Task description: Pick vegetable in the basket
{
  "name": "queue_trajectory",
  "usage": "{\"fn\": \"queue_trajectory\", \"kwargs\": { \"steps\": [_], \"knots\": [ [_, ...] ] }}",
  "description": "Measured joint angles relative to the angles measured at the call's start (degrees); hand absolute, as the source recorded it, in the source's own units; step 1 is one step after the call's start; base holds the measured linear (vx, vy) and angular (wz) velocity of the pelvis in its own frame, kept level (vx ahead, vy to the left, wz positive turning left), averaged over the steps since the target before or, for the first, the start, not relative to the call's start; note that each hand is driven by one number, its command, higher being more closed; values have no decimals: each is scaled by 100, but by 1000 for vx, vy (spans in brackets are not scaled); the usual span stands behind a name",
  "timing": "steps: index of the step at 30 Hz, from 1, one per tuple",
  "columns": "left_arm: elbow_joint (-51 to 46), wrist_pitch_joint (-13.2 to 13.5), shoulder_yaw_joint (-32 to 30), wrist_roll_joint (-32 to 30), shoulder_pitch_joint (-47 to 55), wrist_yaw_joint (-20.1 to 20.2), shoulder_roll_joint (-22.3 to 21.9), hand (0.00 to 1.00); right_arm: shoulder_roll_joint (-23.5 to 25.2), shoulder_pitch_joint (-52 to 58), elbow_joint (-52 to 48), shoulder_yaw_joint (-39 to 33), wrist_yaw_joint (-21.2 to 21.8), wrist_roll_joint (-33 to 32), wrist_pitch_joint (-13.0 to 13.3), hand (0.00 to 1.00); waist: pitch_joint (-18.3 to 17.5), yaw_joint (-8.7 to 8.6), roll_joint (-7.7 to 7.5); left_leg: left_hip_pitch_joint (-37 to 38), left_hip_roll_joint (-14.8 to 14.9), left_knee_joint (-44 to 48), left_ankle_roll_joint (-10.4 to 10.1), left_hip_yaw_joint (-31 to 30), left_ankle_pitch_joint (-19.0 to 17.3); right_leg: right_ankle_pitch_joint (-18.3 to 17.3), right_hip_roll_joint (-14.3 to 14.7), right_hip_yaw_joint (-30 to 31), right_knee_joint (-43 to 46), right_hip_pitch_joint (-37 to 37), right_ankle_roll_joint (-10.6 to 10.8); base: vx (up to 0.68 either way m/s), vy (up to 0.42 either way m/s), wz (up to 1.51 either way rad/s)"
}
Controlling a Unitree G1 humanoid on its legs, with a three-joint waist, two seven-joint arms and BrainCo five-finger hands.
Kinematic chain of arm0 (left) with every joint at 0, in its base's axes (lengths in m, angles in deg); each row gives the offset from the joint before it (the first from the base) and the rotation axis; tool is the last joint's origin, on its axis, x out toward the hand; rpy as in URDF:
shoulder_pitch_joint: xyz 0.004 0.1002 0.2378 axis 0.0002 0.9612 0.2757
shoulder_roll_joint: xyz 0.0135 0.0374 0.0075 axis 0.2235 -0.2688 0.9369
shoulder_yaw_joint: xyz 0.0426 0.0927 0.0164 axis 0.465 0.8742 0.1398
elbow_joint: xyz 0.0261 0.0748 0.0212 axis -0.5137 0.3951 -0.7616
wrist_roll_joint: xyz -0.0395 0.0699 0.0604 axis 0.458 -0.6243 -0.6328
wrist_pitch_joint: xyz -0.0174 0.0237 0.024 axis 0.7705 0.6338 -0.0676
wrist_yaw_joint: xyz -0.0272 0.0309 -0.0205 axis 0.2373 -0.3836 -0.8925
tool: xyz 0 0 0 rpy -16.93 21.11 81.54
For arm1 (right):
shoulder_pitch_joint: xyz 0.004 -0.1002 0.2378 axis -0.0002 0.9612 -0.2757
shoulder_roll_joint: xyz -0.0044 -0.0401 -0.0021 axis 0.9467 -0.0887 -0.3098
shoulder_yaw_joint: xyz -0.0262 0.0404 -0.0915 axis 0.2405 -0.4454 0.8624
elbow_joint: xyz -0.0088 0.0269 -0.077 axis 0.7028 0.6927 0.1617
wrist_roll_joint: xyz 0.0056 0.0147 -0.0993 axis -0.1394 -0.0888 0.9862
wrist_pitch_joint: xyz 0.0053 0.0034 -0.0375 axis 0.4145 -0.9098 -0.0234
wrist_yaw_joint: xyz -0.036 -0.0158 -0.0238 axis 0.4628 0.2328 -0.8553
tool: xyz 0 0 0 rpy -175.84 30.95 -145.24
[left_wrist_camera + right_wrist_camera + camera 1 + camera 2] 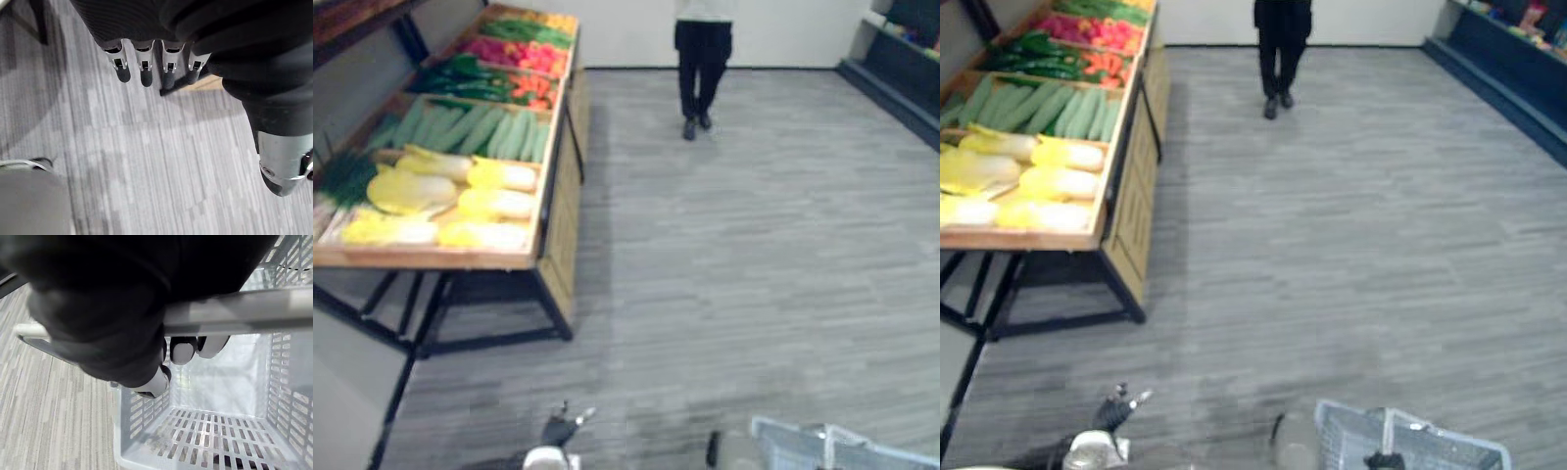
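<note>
The right hand [112, 308] is curling its fingers [183, 351] round the grey handle [244, 311] of the white slotted basket [1410, 446]. The basket is showing at the lower right of the head views, over the grey plank floor [754, 245]. The left hand [161, 24] is hanging at the bottom of those views, left of centre. Its fingers [145, 68] are straight, its thumb [283, 161] is apart from them, and it is holding nothing.

The vegetables [460, 166] are lying well apart from both hands, on a wooden stand [558, 196] taking up the upper left. Yellow heads [489, 201] (cabbages, I think, though it is hard to be sure) are lying in the nearest compartment. Long pale green vegetables [480, 130] are lying behind them, with dark green leaves [460, 78] and red and orange heaps [524, 59] farther up. A person [702, 59] in dark trousers is standing at the top centre, and a dark shelf [1508, 69] is running along the upper right edge.
</note>
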Motion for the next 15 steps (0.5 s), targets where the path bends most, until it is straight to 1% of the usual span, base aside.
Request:
{"fn": "queue_trajectory", "kwargs": {
  "steps": [1,2,3,4,5,6,7,8,9,10,11,12,13,14,15],
  "knots": [
    [2,-1,0,-8,-18,0,-30,0,-2,-33,1,0,-1,-1,19,100,22,-10,38,109,81,-116,-24,-6,11,15,57,-84,-413,-90,1,520,-217,31],
    [26,-1,11,-11,-83,0,-78,0,-1,-95,2,6,0,-1,69,100,78,-82,133,295,268,-317,-121,-38,18,109,188,-148,-1269,-257,79,632,-293,40],
    [60,0,18,-29,-156,7,-90,0,14,-130,5,6,0,-8,99,100,111,-146,190,461,412,-500,-202,-72,22,497,235,-55,-2266,-359,121,535,-279,48],
    [64,5,18,-65,-182,11,-93,0,27,-119,11,6,5,-13,106,100,101,-157,171,548,439,-575,-219,-99,18,732,229,76,-2755,-379,138,559,-343,45],
    [82,11,15,-104,-195,8,-86,0,45,-91,49,0,6,-19,109,100,79,-158,115,694,454,-641,-277,-141,-15,980,195,314,-3227,-423,210,484,-316,32],
    [182,20,5,-108,-197,6,-98,0,31,-36,85,-9,-1,-45,108,100,79,-140,92,867,512,-558,-396,-183,-86,1506,227,420,-3057,-418,238,646,-412,27],
    [313,16,2,-119,-199,11,-129,0,3,-102,162,-10,-5,-59,115,100,97,-156,195,848,733,-69,-463,-262,-37,1585,337,523,-2525,-460,2,658,-442,21],
    [372,15,-1,-123,-190,9,-157,0,-50,-103,193,-9,-2,-56,129,100,68,-185,254,640,891,583,-635,-393,117,1461,405,507,-2207,-463,-185,758,-561,12],
    [392,23,-11,-120,-176,7,-240,0,-167,-110,259,-4,7,-54,140,100,77,-206,404,210,1149,1650,-755,-634,457,1112,529,371,-1975,-312,-263,717,-542,14],
    [398,24,-56,-112,-169,4,-335,0,-257,-113,279,21,33,-55,135,100,146,-210,499,-311,1419,2882,-885,-842,962,832,703,283,-1986,-16,-404,588,-409,8],
    [397,22,-58,-107,-162,5,-365,0,-282,-148,294,69,40,-55,114,100,177,-200,551,-540,1528,3529,-949,-894,965,806,790,268,-2046,190,-446,568,-316,4],
    [378,25,-160,-49,-159,15,-410,0,-307,-170,341,129,54,-50,96,100,218,-177,605,-819,1629,4308,-950,-896,841,747,919,226,-2255,580,-499,533,-253,-8],
    [313,25,-260,-15,-167,6,-413,0,-306,-191,470,274,80,-54,93,100,240,-88,562,-1117,1565,4798,-939,-785,625,743,1010,191,-2763,1287,-506,519,-231,-7],
    [267,30,-305,6,-154,-7,-418,0,-304,-227,501,279,91,-54,93,100,242,-71,529,-1232,1533,4783,-916,-645,556,766,1021,189,-2964,1537,-471,484,-178,-4],
    [184,67,-401,14,-133,-10,-457,0,-265,-287,499,283,100,-52,93,100,257,-44,477,-1477,1457,4492,-867,-278,464,776,1020,177,-3357,1933,-444,360,-118,-1]
  ]
}}
